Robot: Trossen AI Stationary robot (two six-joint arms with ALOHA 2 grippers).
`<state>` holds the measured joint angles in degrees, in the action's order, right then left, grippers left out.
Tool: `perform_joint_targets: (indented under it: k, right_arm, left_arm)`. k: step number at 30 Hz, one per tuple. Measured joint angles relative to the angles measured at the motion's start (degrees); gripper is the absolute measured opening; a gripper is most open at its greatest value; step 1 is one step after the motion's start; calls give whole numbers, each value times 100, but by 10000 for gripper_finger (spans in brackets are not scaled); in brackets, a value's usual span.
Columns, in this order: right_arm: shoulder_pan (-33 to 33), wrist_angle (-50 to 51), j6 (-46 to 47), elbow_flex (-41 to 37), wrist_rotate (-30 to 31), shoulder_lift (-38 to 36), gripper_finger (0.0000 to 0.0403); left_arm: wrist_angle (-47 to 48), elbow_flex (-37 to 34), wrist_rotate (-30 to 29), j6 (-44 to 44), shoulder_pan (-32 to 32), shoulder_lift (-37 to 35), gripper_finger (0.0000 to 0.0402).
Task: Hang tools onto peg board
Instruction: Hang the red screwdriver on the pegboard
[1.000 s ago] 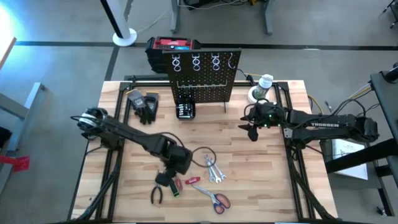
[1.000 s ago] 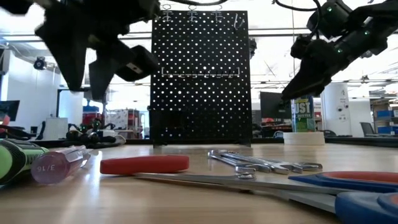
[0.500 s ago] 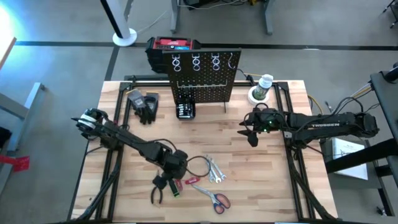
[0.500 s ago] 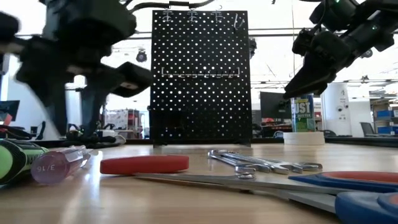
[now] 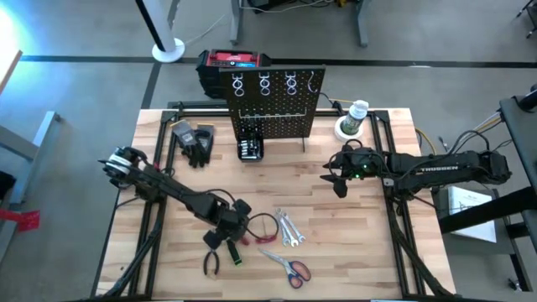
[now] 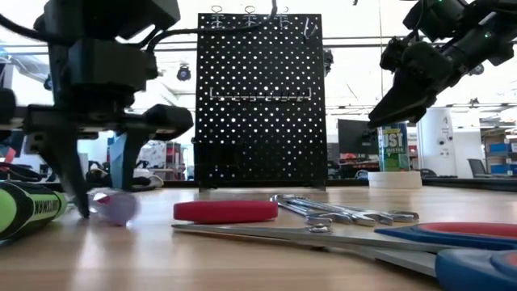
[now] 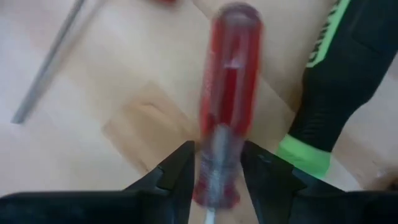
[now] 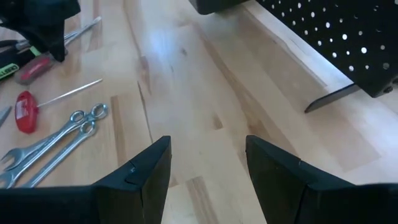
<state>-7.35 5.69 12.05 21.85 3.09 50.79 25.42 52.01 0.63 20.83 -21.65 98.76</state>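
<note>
The peg board [image 5: 277, 105] stands upright at the table's far side. The tools lie near the front edge: pliers [image 5: 211, 262], a green screwdriver [image 7: 336, 81], a red-handled screwdriver [image 7: 227, 93], a small red tool [image 6: 226, 211], wrenches [image 5: 289, 231] and scissors [image 5: 289, 267]. My left gripper [image 7: 217, 180] is down at the table, open, with one finger on either side of the red screwdriver's handle. My right gripper [image 5: 337, 180] hangs open and holds nothing above the table's right middle. My left gripper stands astride the red screwdriver's handle at its shaft end [image 7: 214, 177], fingers pointing down and lying across it. I cannot tell whether the fingers [image 7: 180, 171] touch the handle. The screwdriver lies flat on the table.
Black gloves [image 5: 197, 143] and a small black box of bits [image 5: 249, 149] lie before the peg board. A red-and-black toolbox [image 5: 231, 63] is behind it. A spray can on a tape roll [image 5: 354, 117] stands at the far right. Bare wood lies between the grippers.
My left gripper has come down to the table over the red screwdriver and has rolled about its own axis. The red screwdriver's handle has turned on the table, and the small red tool has slid toward the table's right.
</note>
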Motion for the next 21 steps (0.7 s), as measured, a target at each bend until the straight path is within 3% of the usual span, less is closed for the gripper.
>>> perform_joint_targets:
  k: [5, 13, 17, 21]
  right_arm:
    - [0, -17, 134, 0, 4, 4, 190]
    - [0, -10, 676, 0, 4, 6, 190]
    - [0, -7, 801, -2, 4, 30, 190]
    - [0, -4, 809, -2, 4, 30, 190]
  left_arm:
    - [-87, 17, 57, -207, 70, 276, 135]
    - [-279, 21, 144, -647, 240, 389, 61]
    - [-512, 69, 197, -1220, 498, 223, 60]
    - [-754, 41, -301, -1383, 714, -83, 60]
